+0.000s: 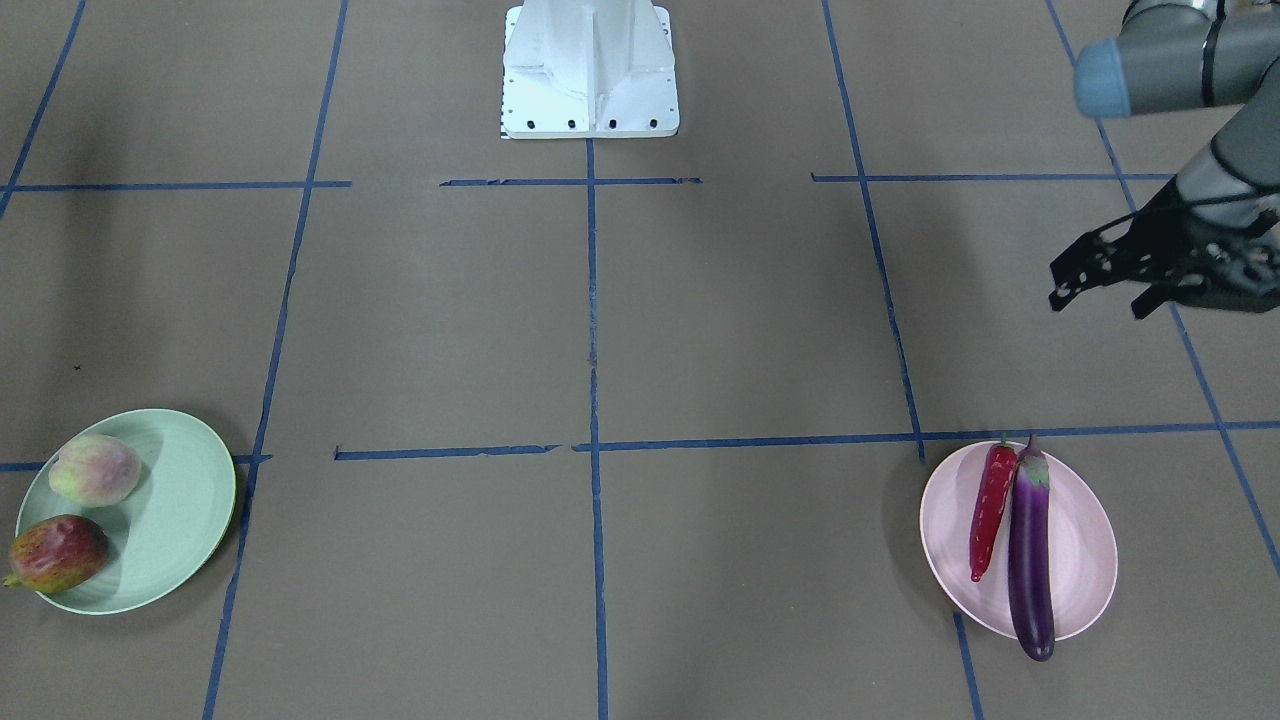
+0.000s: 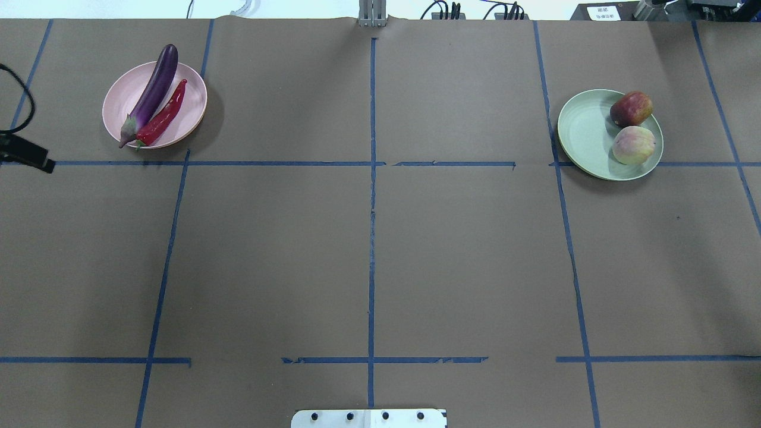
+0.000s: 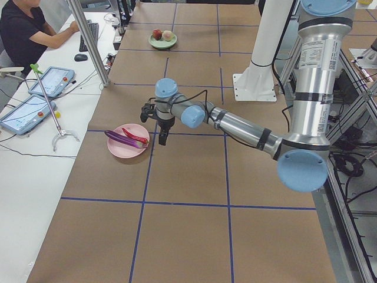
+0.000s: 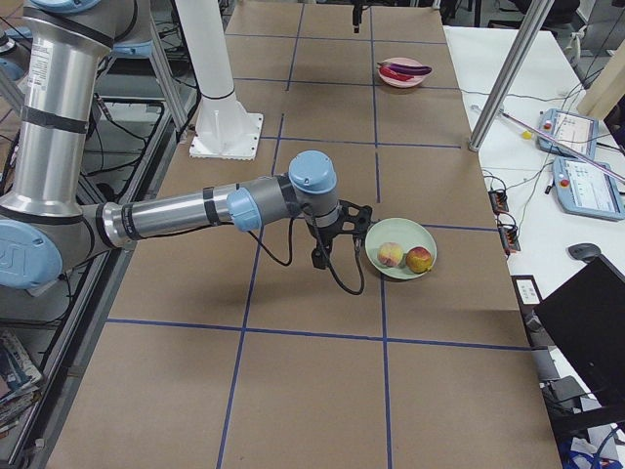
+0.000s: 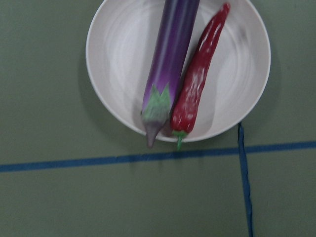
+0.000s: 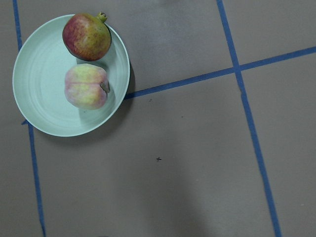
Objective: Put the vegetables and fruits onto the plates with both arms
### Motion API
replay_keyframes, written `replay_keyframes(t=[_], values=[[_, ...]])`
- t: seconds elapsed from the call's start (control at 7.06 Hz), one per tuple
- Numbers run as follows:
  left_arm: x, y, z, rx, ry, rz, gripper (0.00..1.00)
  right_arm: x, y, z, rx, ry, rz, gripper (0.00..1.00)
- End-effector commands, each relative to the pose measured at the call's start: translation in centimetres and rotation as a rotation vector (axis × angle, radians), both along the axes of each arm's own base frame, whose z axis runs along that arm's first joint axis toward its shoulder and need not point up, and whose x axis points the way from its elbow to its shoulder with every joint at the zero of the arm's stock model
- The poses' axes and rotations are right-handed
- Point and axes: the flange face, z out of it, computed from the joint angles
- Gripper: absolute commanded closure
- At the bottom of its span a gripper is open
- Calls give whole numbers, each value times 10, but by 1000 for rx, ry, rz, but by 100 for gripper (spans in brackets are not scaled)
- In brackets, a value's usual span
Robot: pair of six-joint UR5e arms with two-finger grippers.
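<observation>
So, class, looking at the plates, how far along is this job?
Done: eggplant and chili pepper lie on the pink plate; peach and pomegranate sit on the green plate. In hand: nothing; the left claw hangs open, empty. Left: apparently nothing.

Eggplant [image 5: 170, 64] end beyond wrist-view edge.

Nothing legible: left arm [image 3: 247, 127] label [image 3: 310, 57], white sign [image 2: 599, 12] too small.

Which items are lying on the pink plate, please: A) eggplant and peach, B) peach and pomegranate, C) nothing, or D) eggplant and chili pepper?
D: the eggplant and chili pepper lie side by side on the pink plate; the peach and pomegranate sit on the green plate.
</observation>
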Motion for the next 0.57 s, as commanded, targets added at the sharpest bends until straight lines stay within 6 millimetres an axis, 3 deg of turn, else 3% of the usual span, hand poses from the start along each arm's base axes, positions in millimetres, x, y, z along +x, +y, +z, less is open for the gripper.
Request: replay_keyframes(t=[0.0, 0.14, 0.28, 0.42], values=[[-100, 53, 40, 83, -40, 110, 0, 39, 18, 26, 118, 61, -195, 0], [-138, 65, 66, 125, -75, 170, 0, 49, 32, 39, 127, 66, -246, 0], [-163, 72, 81, 85, -86, 169, 0, 48, 44, 51, 106, 66, -258, 0], [-167, 74, 93, -16, -81, 166, 0, 46, 57, 57, 93, 64, -267, 0]])
